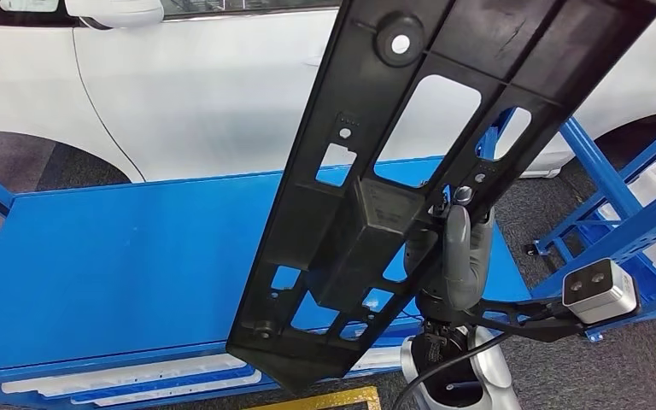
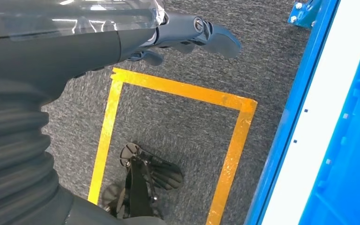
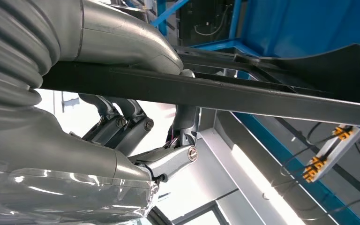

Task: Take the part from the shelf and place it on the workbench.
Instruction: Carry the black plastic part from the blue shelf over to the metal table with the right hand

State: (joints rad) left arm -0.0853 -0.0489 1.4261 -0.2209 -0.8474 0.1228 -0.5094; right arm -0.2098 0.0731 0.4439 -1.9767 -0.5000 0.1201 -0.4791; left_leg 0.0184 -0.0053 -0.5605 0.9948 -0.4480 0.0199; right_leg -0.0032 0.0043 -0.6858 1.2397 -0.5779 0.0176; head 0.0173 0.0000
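The long black moulded plastic panel with cut-out windows and ribs (image 1: 393,188) is held up in the air by the right robot hand (image 1: 461,243), tilted steeply, its lower end hanging over the front edge of the blue flat-topped desk (image 1: 120,265) and its upper end rising towards the white car body (image 1: 205,85) behind. It is not yet set down; nothing of it appears to touch the desk top.

In the right wrist view the right robot hand (image 3: 168,140) grasps the panel (image 3: 243,93) across one rib, thumb on one face and darker fingers (image 3: 122,117) on the other. That grip sits near the middle but on a narrow edge, so I judge the main risk to be the panel twisting or sliding in the grasp as it is lowered. The lower corner could also catch the desk's front edge, or the raised end could swing towards the car. The blue steel rack frame (image 1: 623,196) stands close off the desk's right edge, and a swing that way could strike it.

The left robot hand (image 2: 192,35) hangs over grey carpet (image 2: 183,126) marked with a yellow taped rectangle (image 2: 236,136); it holds nothing, fingers loosely apart.

The panel hides much of the right half of the desk, and its upper end is cut off. How firmly the fingers close behind the rib is hard to make out.
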